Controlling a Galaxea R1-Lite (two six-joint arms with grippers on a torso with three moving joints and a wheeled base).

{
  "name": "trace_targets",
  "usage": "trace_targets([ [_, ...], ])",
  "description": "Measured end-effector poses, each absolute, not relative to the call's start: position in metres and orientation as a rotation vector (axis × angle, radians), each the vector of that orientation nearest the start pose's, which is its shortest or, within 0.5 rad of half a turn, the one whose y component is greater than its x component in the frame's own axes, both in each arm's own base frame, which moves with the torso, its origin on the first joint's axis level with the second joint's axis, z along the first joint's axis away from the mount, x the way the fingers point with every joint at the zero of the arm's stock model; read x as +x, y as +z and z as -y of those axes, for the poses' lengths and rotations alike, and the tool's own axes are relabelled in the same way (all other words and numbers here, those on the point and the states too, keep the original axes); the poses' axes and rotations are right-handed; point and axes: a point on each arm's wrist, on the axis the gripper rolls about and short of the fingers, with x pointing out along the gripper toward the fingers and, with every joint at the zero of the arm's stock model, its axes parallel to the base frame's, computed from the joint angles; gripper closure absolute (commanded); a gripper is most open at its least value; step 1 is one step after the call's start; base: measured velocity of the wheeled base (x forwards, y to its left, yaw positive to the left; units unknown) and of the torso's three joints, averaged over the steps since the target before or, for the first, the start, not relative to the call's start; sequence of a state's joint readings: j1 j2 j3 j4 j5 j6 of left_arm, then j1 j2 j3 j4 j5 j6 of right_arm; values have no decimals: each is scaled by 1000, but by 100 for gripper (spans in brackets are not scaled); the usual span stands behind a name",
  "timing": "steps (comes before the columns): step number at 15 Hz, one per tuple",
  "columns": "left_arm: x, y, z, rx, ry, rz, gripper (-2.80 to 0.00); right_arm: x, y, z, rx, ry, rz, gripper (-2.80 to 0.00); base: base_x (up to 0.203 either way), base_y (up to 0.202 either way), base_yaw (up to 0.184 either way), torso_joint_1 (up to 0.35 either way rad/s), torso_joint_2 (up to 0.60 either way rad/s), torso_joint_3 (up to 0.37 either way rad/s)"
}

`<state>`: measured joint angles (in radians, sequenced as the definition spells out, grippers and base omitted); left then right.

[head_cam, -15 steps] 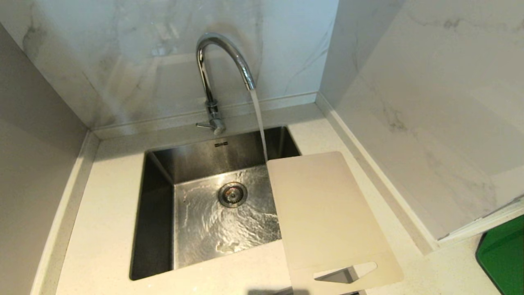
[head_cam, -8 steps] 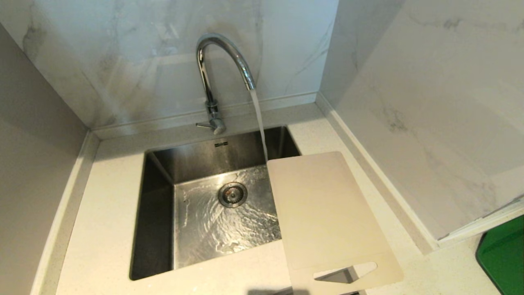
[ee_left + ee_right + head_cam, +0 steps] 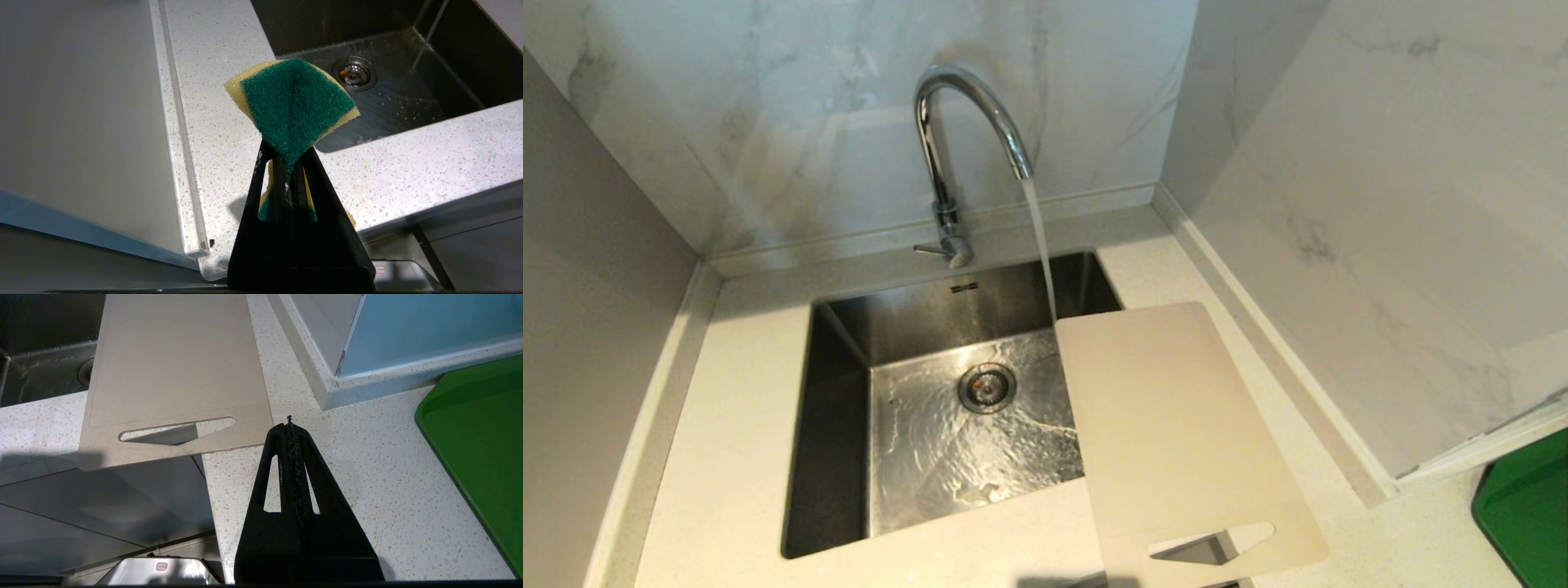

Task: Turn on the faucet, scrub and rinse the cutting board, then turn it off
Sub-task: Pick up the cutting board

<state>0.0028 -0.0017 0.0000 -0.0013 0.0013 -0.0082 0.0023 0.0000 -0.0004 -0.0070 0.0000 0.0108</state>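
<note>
The worktop (image 3: 735, 457) is pale speckled stone, set in a corner of white marble walls (image 3: 768, 122). A steel sink (image 3: 947, 425) is sunk into the worktop. The faucet (image 3: 947, 155) stands on the worktop behind the sink, against the back wall, and a stream of water (image 3: 1039, 245) runs from its spout down into the sink, where the wet bottom ripples around the drain (image 3: 987, 387). The thin lever (image 3: 929, 250) sticks out to the side at the base of the faucet.

The cutting board (image 3: 1176, 433) lies flat across the right edge of the sink, partly over the basin and partly on the worktop. Its handle slot (image 3: 1213, 543) is at the near end, which juts out past the front edge of the worktop. A green tray (image 3: 1527, 514) lies on the worktop well to the right of the sink.

The left gripper (image 3: 288, 171) is clenched on a yellow and green sponge (image 3: 292, 106), and it is held in front of the near left corner of the sink, apart from the board. The right gripper (image 3: 291, 428) is closed with nothing in it, just beside the near right corner of the cutting board (image 3: 175, 375), between the board and the green tray (image 3: 478, 437). It does not touch the board.
</note>
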Motion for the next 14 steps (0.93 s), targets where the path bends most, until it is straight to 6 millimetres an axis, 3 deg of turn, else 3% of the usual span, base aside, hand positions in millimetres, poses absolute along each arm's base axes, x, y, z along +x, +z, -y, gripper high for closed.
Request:
trace_targets([
  [14,-23,76,0,-10,4,3,0,-23,76,0,14,2,6,0,0,0,0,0,0,0],
])
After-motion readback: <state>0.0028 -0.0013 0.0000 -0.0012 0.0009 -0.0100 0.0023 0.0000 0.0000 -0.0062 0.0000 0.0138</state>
